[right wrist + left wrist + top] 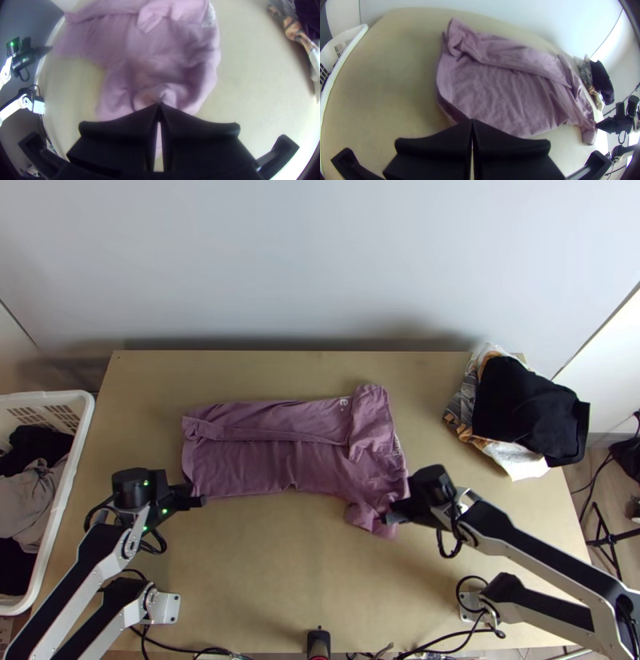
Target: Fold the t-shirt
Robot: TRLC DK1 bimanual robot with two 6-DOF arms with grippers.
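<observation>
L tool (200, 502), basket (61, 508) w/ clothes (28, 500)

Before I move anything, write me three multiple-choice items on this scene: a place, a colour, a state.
1. In the top view, where is the pile of clothes?
A. Near corner, left
B. Middle of the table
C. Far corner, right

2. What colour is the top garment of that pile?
A. Black
B. Yellow
C. Green

3. What is the state of the right tool?
A. Wide open
B. Shut on the t-shirt
C. Shut on a sock

C: the pile lies by the table's far right corner.
A: dark black cloth covers much of the pile.
B: the right wrist view shows its fingertips together on purple cloth.
</observation>
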